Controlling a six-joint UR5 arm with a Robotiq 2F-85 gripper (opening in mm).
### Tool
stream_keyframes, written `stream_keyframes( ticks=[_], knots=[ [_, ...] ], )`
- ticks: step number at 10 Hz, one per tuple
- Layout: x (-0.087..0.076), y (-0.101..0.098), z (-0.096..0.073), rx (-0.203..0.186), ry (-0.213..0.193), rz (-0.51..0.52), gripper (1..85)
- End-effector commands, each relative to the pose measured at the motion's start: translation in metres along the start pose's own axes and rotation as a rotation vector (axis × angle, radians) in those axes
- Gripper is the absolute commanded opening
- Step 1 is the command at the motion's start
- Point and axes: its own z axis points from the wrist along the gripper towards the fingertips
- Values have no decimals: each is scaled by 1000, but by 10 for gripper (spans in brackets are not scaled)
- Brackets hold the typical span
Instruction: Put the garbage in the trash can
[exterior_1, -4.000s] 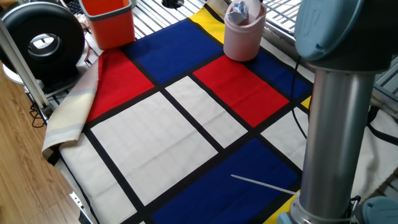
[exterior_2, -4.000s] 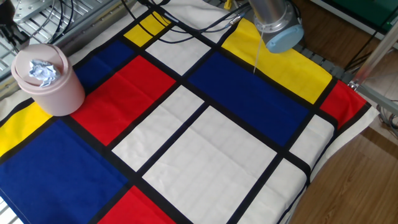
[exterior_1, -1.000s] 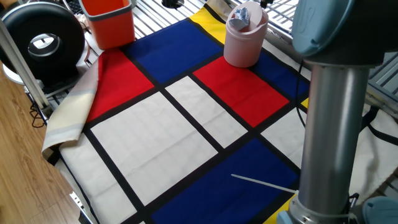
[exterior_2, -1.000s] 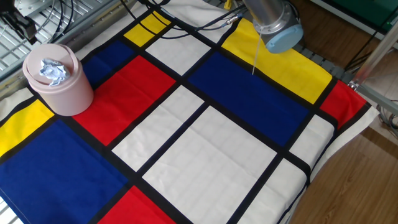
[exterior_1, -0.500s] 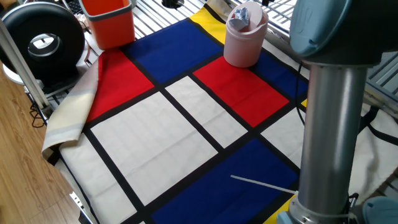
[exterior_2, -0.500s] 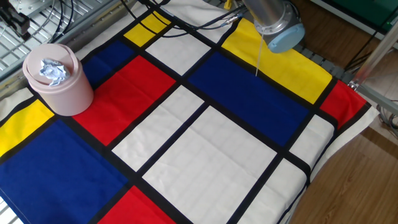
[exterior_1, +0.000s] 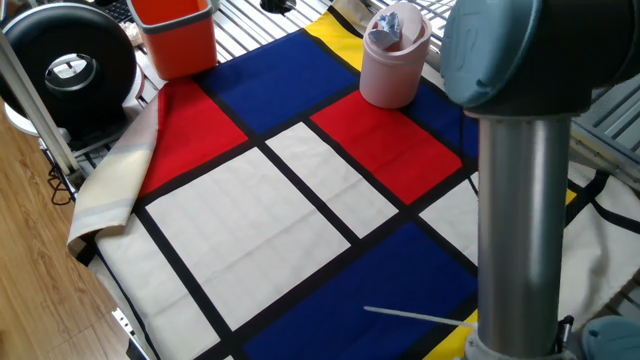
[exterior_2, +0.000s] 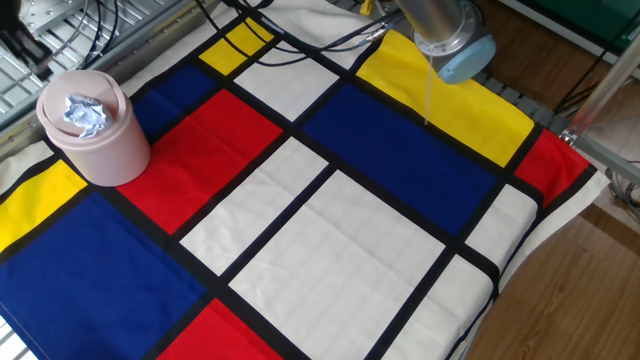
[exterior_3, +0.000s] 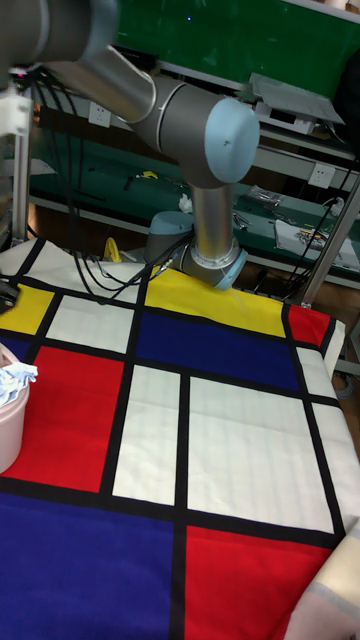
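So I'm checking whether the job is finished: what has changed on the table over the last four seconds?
The pale pink cylindrical plastic bin shifted slightly across the cloth early on, then stood still. The grey robot arm swung a little sideways. The crumpled white-grey paper wad stays on the bin's lid, not dropped inside. The orange square-sided bin and the checked cloth are unchanged. The jaws are in view at the table's edge.

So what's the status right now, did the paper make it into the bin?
Gripper in view at the table's edge. Garbage sits on top of the pink trash can, at its lid, not dropped inside. Cloth around the can bare, nothing blocking.
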Motion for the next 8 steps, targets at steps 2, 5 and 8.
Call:
stream_keyframes(
  ticks=[2,5,8],
  knots=[
    [-28,47,-3,-68,-61,5,10],
    [-44,56,8,-89,-104,-29,10],
    [-44,60,27,-99,-121,-33,10]
  ],
)
